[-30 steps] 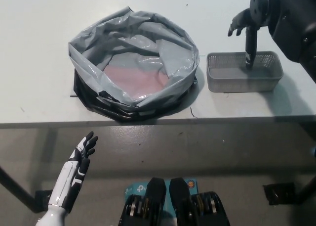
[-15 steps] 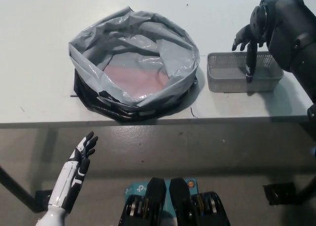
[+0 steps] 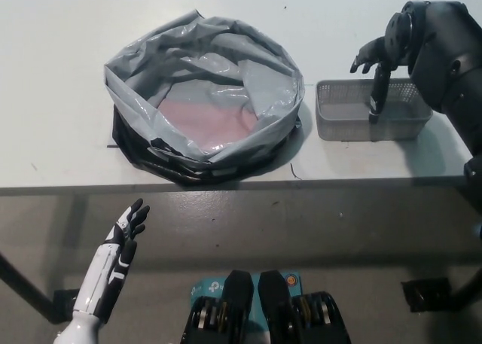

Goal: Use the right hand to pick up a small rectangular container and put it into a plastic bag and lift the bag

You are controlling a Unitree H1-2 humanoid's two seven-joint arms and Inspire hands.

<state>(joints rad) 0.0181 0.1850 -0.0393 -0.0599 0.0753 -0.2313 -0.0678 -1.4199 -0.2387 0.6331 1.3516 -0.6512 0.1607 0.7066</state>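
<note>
Right hand (image 3: 379,65), fingers spread, holds nothing above container (image 3: 372,110) lying long-axis left-right.

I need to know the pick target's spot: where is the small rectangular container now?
In the head view the grey mesh container sits on the table's right side, just right of the plastic bag, with the right hand hovering above it.

White left hand (image 3: 124,238) (black fingers), bulky glossy black right hand (image 3: 380,62).
</note>
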